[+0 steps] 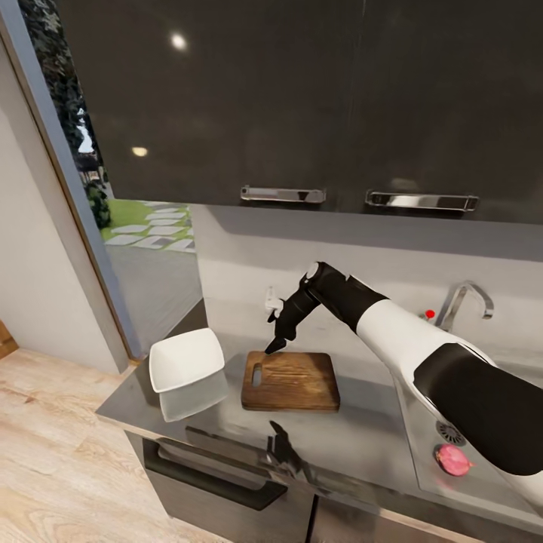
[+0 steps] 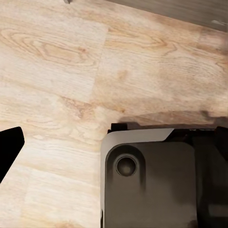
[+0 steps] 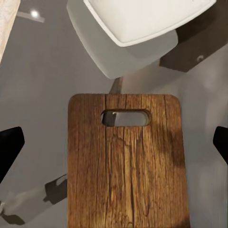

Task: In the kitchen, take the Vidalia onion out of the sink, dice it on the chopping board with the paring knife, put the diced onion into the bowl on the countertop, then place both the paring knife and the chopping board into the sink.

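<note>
Onion (image 1: 453, 459) in sink (image 1: 422, 445); bowl (image 1: 186, 359) beside chopping board (image 1: 291, 381)

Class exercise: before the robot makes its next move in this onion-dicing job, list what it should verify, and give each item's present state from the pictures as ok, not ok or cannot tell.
1. Chopping board lies flat on the countertop, nothing on it: ok.
2. Bowl stands beside the board, empty: ok.
3. Onion on the board ready for dicing: not ok, it lies in the sink.
4. Paring knife located: cannot tell.
5. Right tool free to grasp: ok, it hovers over the board's far edge, fingers spread, holding nothing.
6. Left tool's state: cannot tell; its wrist view looks down at the wooden floor.
</note>
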You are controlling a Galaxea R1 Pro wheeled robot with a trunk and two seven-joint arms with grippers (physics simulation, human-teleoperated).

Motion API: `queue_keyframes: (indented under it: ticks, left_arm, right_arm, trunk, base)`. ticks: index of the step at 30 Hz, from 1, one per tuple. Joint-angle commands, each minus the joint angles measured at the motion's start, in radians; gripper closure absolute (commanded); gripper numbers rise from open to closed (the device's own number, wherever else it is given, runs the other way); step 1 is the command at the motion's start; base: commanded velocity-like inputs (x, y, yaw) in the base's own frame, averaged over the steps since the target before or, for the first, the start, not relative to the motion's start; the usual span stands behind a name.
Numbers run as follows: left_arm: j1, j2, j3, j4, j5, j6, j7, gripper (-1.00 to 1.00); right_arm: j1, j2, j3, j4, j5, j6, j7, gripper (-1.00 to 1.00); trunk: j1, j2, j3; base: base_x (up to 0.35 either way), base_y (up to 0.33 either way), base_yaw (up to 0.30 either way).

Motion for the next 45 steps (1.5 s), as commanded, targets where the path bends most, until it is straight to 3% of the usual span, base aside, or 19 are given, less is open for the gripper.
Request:
queue_keyframes:
  ticks: [1, 19, 29, 35, 42, 45]
  left_arm:
    - [0.000, 0.000, 0.001, -0.001, 0.001, -0.001, 0.000, -1.00]
    - [0.000, -0.001, -0.002, 0.000, 0.000, -0.001, 0.000, -1.00]
    - [0.000, -0.001, -0.003, -0.001, -0.001, -0.002, 0.000, -1.00]
    - [0.000, -0.001, -0.003, -0.001, -0.001, -0.002, 0.000, -1.00]
    - [0.000, -0.001, -0.003, -0.001, -0.002, -0.002, 0.000, -1.00]
    - [0.000, -0.001, -0.003, 0.000, -0.002, -0.001, 0.000, -1.00]
  right_arm:
    - [-0.001, 0.000, 0.001, -0.001, 0.002, 0.010, 0.003, -1.00]
    - [-0.001, 0.000, 0.001, -0.002, 0.003, 0.010, 0.002, -1.00]
    - [-0.001, 0.000, 0.004, -0.002, 0.003, 0.003, 0.002, -1.00]
    - [0.001, 0.000, 0.021, -0.001, 0.003, 0.000, 0.004, -1.00]
    - [0.005, 0.000, 0.097, -0.001, 0.002, -0.076, 0.009, -1.00]
    - [0.005, 0.000, 0.105, -0.001, 0.002, -0.083, 0.009, -1.00]
  trunk:
    - [0.001, -0.002, -0.002]
    - [0.001, -0.002, -0.003]
    - [0.001, -0.002, -0.016]
    - [0.001, -0.002, -0.025]
    - [0.001, -0.002, -0.037]
    - [0.001, -0.002, -0.042]
  base:
    - [0.000, 0.013, 0.000]
    - [0.011, 0.011, 0.000]
    - [0.138, 0.121, 0.000]
    - [0.011, 0.010, 0.000]
    - [0.000, 0.000, 0.000]
    - [0.000, 0.000, 0.000]
